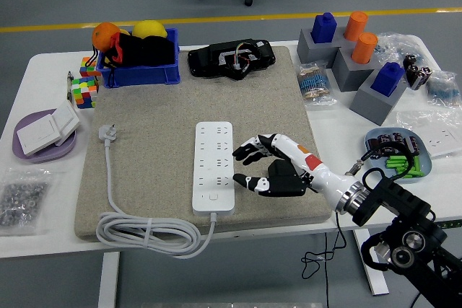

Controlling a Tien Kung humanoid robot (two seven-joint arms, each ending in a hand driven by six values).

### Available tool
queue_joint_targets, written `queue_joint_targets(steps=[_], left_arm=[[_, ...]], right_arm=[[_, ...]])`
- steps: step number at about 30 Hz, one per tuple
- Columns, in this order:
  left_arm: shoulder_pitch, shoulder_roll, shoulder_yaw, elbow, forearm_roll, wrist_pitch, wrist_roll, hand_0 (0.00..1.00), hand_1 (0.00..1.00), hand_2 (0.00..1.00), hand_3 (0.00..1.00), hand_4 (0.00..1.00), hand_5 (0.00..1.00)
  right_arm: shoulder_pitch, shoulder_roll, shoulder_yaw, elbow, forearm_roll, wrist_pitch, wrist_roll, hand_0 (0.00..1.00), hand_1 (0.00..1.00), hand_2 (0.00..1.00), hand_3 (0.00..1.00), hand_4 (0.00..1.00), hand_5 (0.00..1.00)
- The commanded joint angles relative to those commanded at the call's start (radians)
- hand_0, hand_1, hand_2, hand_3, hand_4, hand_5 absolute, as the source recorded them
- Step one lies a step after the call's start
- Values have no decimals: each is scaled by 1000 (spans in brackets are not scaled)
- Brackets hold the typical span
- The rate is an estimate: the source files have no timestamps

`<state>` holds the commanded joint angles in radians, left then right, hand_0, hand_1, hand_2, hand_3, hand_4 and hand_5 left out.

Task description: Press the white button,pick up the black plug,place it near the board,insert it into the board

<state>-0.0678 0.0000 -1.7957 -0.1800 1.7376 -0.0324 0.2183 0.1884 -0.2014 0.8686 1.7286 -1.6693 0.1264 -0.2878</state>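
Note:
A white power strip lies lengthwise in the middle of the grey felt mat, its white button at the near end. Its white cable coils at the mat's front edge and ends in a white plug lying on the mat at the left. A loose black plug lies on the mat right of the strip, partly behind my right hand; a black case with wires sits at the mat's far edge. My right hand hovers just right of the strip, fingers spread and holding nothing, with the thumb tip close to the strip's right edge near the button end. The left arm is out of view.
A blue bin with fruit and black items stands at the back left, colour cubes beside it. Grey blocks with blue and orange pegs are at the back right. A blue dish of batteries lies right of my hand, a purple plate with white switches at the left.

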Motion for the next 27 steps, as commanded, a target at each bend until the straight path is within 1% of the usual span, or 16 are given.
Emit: queue_joint_targets(steps=[4, 5, 6, 10, 11, 14, 16, 17, 22, 23, 27], left_arm=[[-1, 0, -4, 0, 8, 0, 2, 831, 799, 777, 804, 601, 496], [-3, 0, 0, 0, 8, -1, 3, 831, 799, 776, 804, 601, 496], [-4, 0, 1, 0, 8, -1, 3, 831, 799, 776, 804, 601, 496], [-6, 0, 12, 0, 4, -2, 4, 831, 799, 776, 804, 601, 496], [-7, 0, 13, 0, 3, -2, 4, 831, 799, 777, 804, 602, 498], [-6, 0, 16, 0, 4, -2, 6, 831, 799, 777, 804, 602, 498], [-5, 0, 19, 0, 2, -2, 7, 831, 799, 777, 804, 602, 498], [-4, 0, 20, 0, 2, -3, 7, 831, 799, 775, 804, 601, 496], [-1, 0, 17, 0, 11, -4, 11, 831, 799, 775, 804, 601, 496], [-1, 0, 16, 0, 12, -4, 12, 831, 799, 776, 804, 601, 496], [-1, 0, 21, 0, 11, -4, 11, 831, 799, 776, 804, 601, 496]], right_arm=[[25, 0, -44, -7, -61, 7, -64, 588, 498, 544, 639, 802, 420], [40, 1, -68, -12, -75, 6, -87, 529, 392, 463, 647, 801, 421], [49, 2, -87, -15, -84, 4, -98, 529, 392, 463, 647, 801, 421], [82, 4, -157, -29, -102, -11, -104, 529, 392, 463, 647, 801, 421], [88, 4, -173, -32, -104, -16, -104, 496, 345, 403, 659, 802, 421], [108, 6, -216, -40, -117, -30, -105, 496, 345, 403, 659, 802, 421], [119, 8, -236, -43, -131, -36, -113, 496, 345, 403, 659, 802, 421], [124, 9, -243, -44, -140, -39, -116, 440, 260, 350, 660, 802, 423], [148, 19, -263, -46, -168, -56, -120, 440, 260, 350, 660, 802, 423], [153, 20, -264, -45, -172, -59, -118, 255, 111, 215, 659, 800, 424], [165, 26, -257, -46, -186, -67, -108, 255, 111, 215, 659, 800, 424]])
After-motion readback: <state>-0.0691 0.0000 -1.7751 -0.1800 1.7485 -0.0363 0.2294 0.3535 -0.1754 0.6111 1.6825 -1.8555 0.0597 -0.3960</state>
